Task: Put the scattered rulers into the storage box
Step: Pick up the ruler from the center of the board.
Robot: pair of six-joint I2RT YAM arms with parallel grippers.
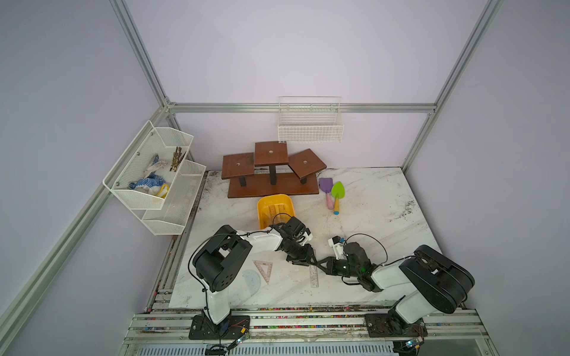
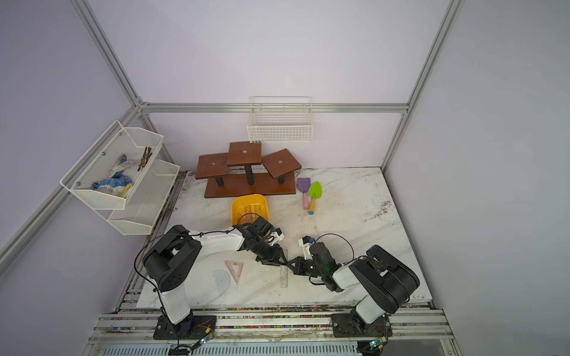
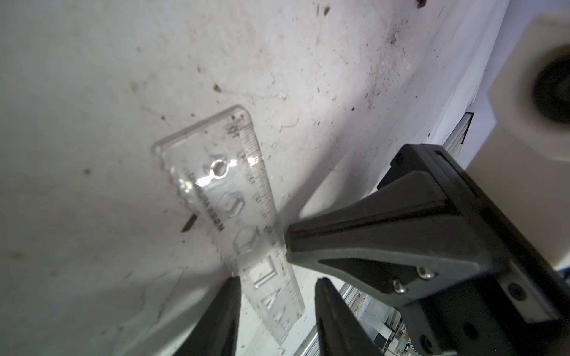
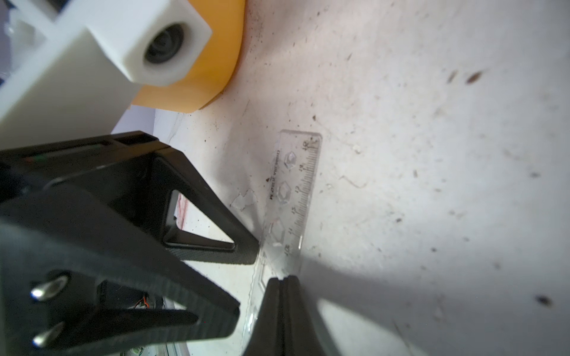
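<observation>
A clear stencil ruler (image 1: 313,274) (image 2: 283,276) lies flat on the white table (image 1: 370,215), near the front. My left gripper (image 1: 307,259) (image 3: 277,280) is open and straddles it, one finger on each side of the ruler (image 3: 234,197). My right gripper (image 1: 317,264) (image 4: 283,279) is shut, its tips pressed onto the ruler (image 4: 296,191) with nothing between them. To the left lie a pinkish triangular set square (image 1: 263,269) (image 2: 235,269) and a bluish protractor (image 1: 251,280) (image 2: 221,282). The yellow storage box (image 1: 268,206) (image 2: 243,205) (image 4: 216,61) sits behind the left arm with rulers inside.
A brown wooden stepped stand (image 1: 273,185) stands at the back. Purple (image 1: 326,186) and green (image 1: 337,191) toy shovels lie to its right. A white wire basket (image 1: 310,129) hangs on the back wall, white mesh shelves (image 1: 154,172) on the left.
</observation>
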